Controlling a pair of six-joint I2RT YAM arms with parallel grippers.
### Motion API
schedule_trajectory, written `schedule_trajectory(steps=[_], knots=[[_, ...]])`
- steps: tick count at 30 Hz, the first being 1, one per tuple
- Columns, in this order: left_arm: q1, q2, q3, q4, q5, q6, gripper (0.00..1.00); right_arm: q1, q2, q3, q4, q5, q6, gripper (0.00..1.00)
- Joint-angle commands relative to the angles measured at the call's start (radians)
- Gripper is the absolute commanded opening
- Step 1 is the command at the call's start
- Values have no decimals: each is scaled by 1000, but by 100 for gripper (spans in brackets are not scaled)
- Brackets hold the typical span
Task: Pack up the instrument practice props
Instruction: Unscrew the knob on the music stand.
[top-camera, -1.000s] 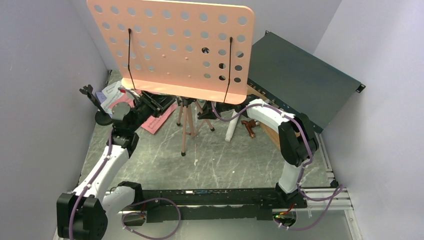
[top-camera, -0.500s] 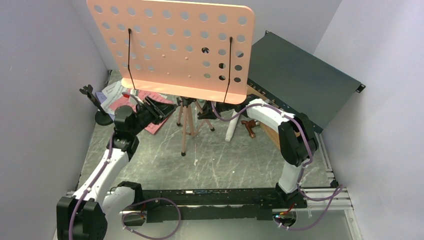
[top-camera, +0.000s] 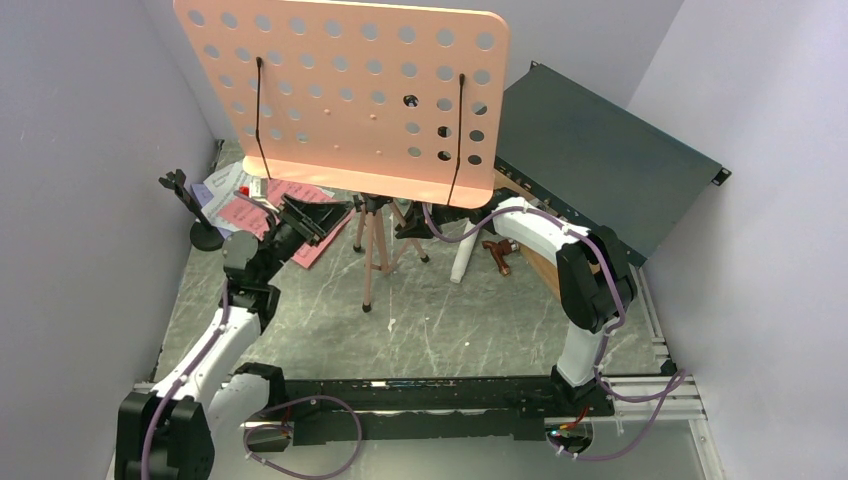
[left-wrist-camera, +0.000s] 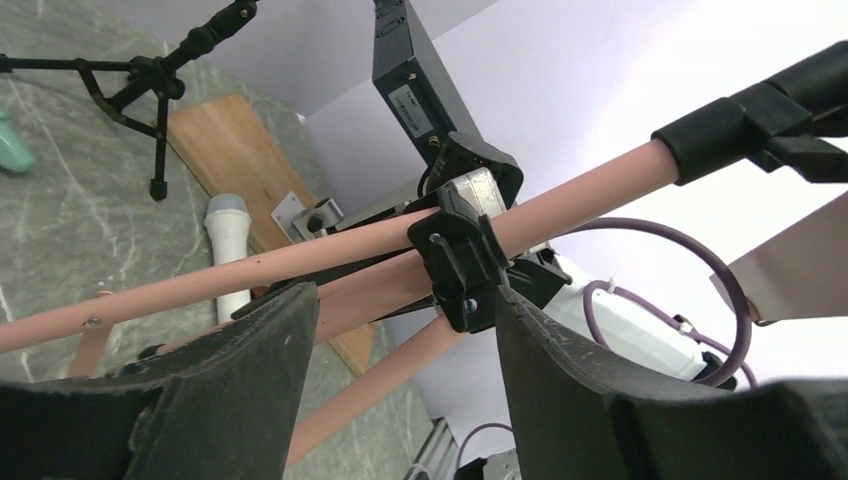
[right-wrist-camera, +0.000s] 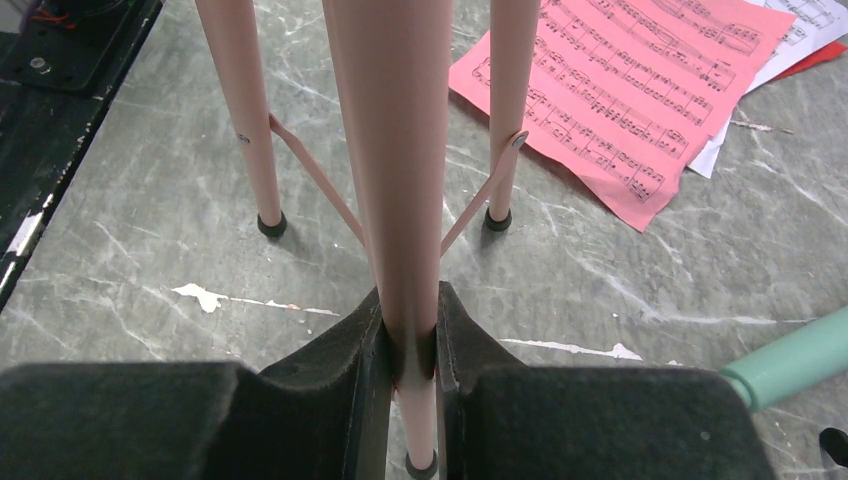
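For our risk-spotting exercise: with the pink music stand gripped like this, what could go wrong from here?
The right claw pinches one thin tripod leg while the wide perforated desk sits high above, so everything could tip over. The left claw stands open just short of the black hub, not gripping; closing off-centre could slip. A dragged foot could crumple the red sheet-music page beside it.

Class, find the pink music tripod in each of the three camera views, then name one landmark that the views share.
Top external: pink music tripod, perforated desk top centre, legs below.
Left wrist: tripod tubes cross the middle, seen between the open left claw's fingers.
Right wrist: one tripod leg rises from the shut right claw, the others behind.
Shared landmark: grey marbled table.
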Motion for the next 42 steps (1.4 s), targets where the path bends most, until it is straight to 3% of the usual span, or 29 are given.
schedule_trajectory(steps=[1,6,13,18,30,33,38,42], knots=[[5,44,55,145,28,-57,72,2,60,-20,-123,51,-39,8],[3,103,122,73,40,-65,71,3,63,-19,-129,51,-43,8],[-9,97,183,-198,7,-8,56,4,70,-16,-136,54,-51,8],[-11,103,169,-198,32,-2,50,9,75,-14,-141,56,-54,8],[-11,102,196,-307,55,87,21,11,75,-14,-146,57,-59,8],[-11,91,202,-332,47,123,23,11,75,-14,-147,56,-60,8],[-11,67,186,-327,11,111,52,11,75,-12,-150,56,-62,8],[-11,26,150,-310,-38,83,58,12,78,-12,-153,54,-65,8]])
